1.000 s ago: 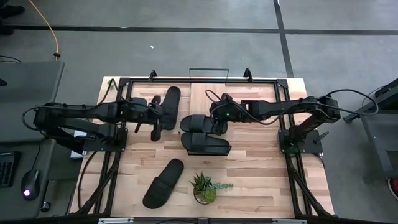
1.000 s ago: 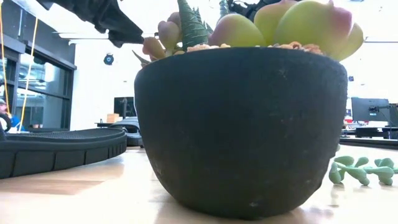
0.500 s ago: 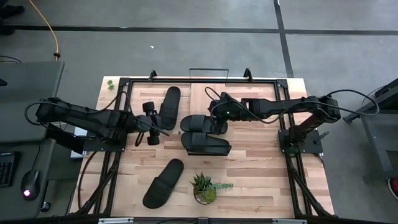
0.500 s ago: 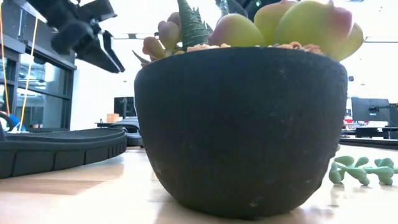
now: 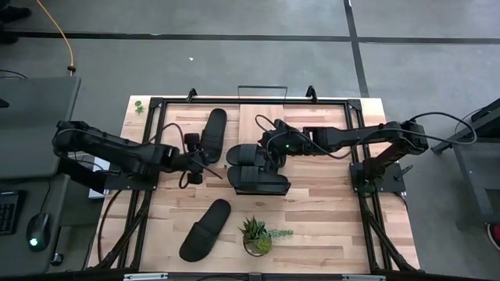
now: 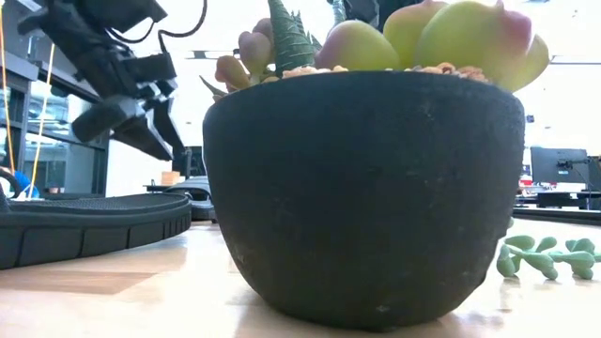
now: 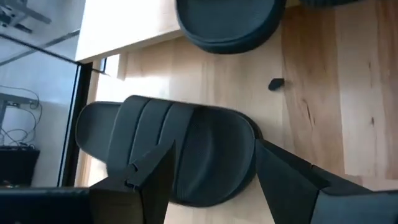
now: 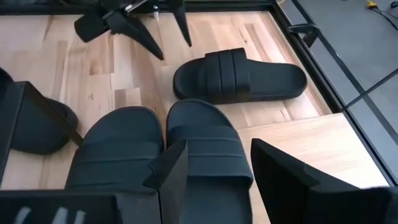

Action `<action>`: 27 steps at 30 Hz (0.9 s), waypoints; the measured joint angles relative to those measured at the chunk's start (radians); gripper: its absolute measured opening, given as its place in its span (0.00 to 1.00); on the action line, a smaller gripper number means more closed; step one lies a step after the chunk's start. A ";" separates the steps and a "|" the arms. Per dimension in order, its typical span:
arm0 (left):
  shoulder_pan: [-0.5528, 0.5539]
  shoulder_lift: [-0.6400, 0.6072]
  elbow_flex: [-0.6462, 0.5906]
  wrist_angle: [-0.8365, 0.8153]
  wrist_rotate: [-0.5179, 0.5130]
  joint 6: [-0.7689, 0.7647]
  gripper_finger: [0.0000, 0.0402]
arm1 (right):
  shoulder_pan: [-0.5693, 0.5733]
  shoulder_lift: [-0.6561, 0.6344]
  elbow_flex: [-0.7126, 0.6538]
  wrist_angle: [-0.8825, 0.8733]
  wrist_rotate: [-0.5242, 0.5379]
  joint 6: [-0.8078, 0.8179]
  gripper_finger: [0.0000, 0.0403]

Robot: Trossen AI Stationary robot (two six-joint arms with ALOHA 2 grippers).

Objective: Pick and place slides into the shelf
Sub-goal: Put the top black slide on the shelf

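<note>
Four black slides show in the high view. One (image 5: 212,131) lies far left, two (image 5: 251,154) (image 5: 262,182) lie side by side mid-table, and one (image 5: 205,229) lies near. The shelf (image 8: 298,146) is a light board beside the farther middle slide, also shown as the shelf (image 7: 143,28). My left gripper (image 5: 208,169) is open above the far-left slide's strap end (image 7: 186,155), a finger on either side, not touching. My right gripper (image 5: 267,151) is open over the farther middle slide's strap (image 8: 208,146). I see no contact.
A potted succulent (image 5: 256,236) stands near the table's near edge and fills the low view as the pot (image 6: 366,188). Black frame bars (image 5: 148,179) run along the table's sides and far edge. Bare wood lies right of the middle slides.
My left gripper has moved toward the table's near-left, along the far-left slide to its near end, and has come down while staying open. The slides have stayed where they were.
</note>
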 joint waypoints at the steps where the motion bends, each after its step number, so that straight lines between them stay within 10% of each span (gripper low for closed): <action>1: 0.000 0.016 0.000 0.011 0.000 0.009 0.51 | 0.000 0.000 0.000 -0.004 0.000 0.000 0.42; 27: 0.202 0.287 0.000 0.214 -0.056 0.081 0.51 | 0.000 0.000 0.000 -0.014 0.000 0.004 0.42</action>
